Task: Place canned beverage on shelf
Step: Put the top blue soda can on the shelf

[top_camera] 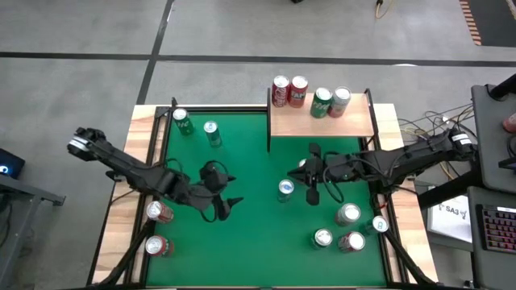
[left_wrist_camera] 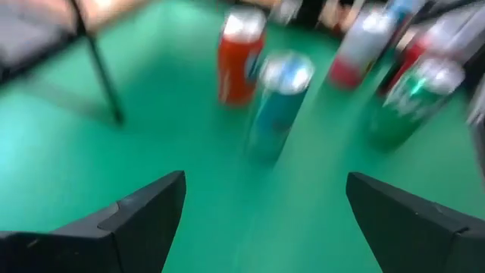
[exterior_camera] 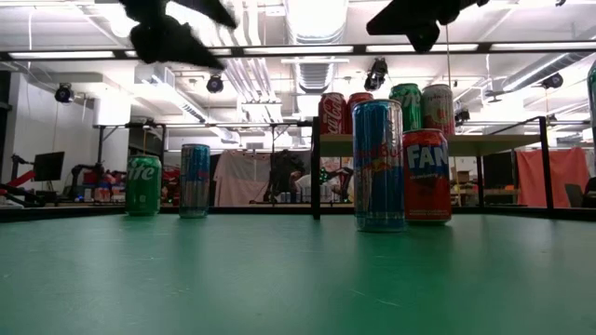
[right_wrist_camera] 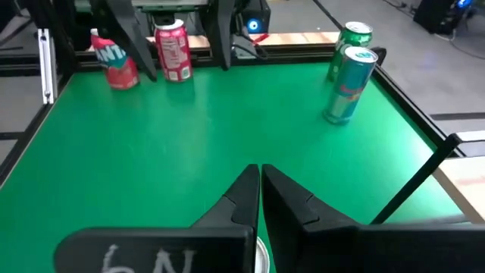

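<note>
Blue can [top_camera: 285,189] upright between the wide-open left gripper [top_camera: 226,192] and right gripper [top_camera: 312,173].

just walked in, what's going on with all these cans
Two robot arms are stocking cans onto the small wooden shelf, where four cans already stand. The left gripper is open and empty, facing the tall blue can mid-table. The right gripper is shut, holding nothing, just beside that can.

- Ahead of my left hand [left_wrist_camera: 258,216], the slim blue can [left_wrist_camera: 274,106] and the cans around it are smeared; I can't read any label.
- Below my right hand [right_wrist_camera: 260,199], a can top [right_wrist_camera: 261,258] is cut off by the picture's edge.
</note>
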Controlling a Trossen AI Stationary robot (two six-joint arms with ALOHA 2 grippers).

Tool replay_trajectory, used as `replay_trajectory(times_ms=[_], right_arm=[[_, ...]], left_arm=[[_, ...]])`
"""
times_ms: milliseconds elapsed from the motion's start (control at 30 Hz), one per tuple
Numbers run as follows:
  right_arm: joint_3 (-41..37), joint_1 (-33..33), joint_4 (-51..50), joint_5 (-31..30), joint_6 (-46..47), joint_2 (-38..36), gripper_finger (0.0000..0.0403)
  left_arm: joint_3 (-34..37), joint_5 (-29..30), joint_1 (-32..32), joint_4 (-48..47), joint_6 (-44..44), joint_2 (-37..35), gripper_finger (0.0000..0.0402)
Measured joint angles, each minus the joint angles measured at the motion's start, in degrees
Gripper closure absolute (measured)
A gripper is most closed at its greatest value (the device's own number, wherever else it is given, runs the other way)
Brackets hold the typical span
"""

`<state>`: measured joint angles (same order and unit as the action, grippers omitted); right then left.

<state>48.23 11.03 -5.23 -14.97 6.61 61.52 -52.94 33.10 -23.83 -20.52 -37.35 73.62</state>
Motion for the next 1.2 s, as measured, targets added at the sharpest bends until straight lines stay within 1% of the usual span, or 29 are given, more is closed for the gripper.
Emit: replay_trajectory(times_ms=[167,233,333,400,567,767,900,1200], right_arm=[[0.0,0.0,0.3,0.0,-0.2,-0.3,0.0394],[0.2,0.0,1.0,0.0,-0.3,-0.3,0.0394],[0.2,0.0,1.6,0.0,-1.2,-0.3,0.0394],[0.2,0.0,1.6,0.0,-1.2,-0.3,0.0394],[0.2,0.0,1.5,0.0,-1.2,-0.3,0.0394],[0.2,0.0,0.0,0.0,-2.1,-0.3,0.0394],[0.2,0.0,-2.4,0.1,-2.4,-1.4,0.0394],[0.3,0.0,-2.2,0.0,-3.5,-3.3,0.0394]], left_arm=[[-9.9,-8.3,-0.1,-29.2,-18.7,2.9,0.0052],[-13.4,-10.6,-0.4,-40.0,-24.3,4.7,0.0052],[-17.7,-11.6,-0.7,-51.3,-26.8,7.2,0.0052],[-19.6,-11.6,-0.6,-55.0,-25.6,8.4,0.0052],[-21.3,-11.8,1.8,-55.6,-15.2,8.4,0.0052],[-20.9,-12.0,7.5,-55.2,-1.0,6.2,0.0052],[-20.8,-11.7,12.6,-52.9,9.1,5.1,0.0052],[-20.4,-11.7,27.0,-46.0,33.6,4.2,0.0052]])
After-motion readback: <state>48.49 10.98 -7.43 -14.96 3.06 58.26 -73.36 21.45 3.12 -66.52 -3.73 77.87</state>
